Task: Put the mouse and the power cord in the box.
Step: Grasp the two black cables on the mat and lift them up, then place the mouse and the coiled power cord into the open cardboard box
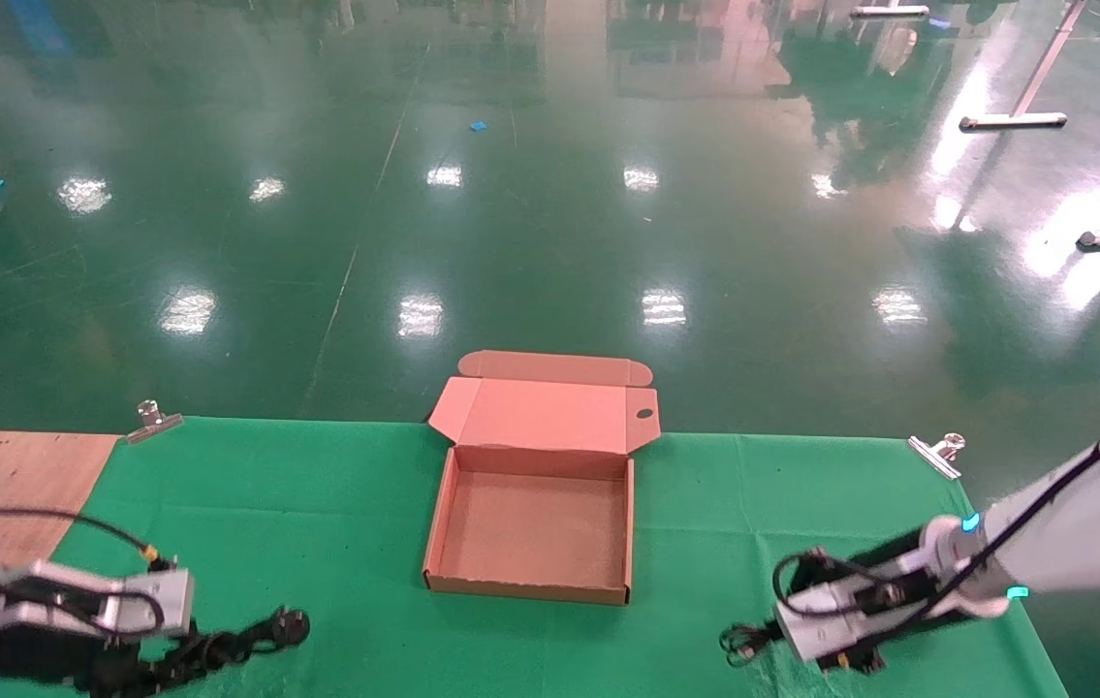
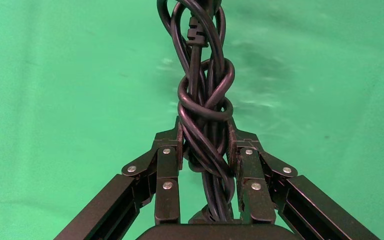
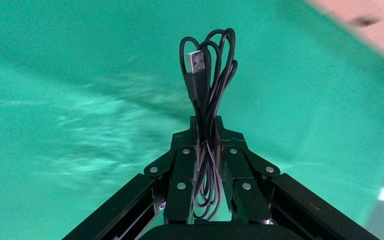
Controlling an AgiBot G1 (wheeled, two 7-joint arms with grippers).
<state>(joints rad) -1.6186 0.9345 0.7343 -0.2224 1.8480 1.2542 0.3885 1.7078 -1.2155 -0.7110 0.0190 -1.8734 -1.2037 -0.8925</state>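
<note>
The box (image 1: pixel 535 528) lies open at the middle of the green cloth, lid folded back, nothing inside. My left gripper (image 1: pixel 147 667) is low at the front left, shut on the power cord (image 2: pixel 202 95), a thick twisted black bundle squeezed between both pads (image 2: pixel 205 137). Its round plug (image 1: pixel 290 627) points toward the box. At the front right, my right gripper (image 1: pixel 753 642) is shut (image 3: pixel 206 131) on a bundle of thin black cable (image 3: pixel 207 75) with a USB plug (image 3: pixel 196 62), the mouse's cable. The mouse body is hidden.
The green cloth (image 1: pixel 317 504) is held by metal clips at the far left (image 1: pixel 154 420) and far right (image 1: pixel 937 453). Bare wooden tabletop (image 1: pixel 7 475) shows at the left. A corner of the box lid (image 3: pixel 380 35) appears in the right wrist view.
</note>
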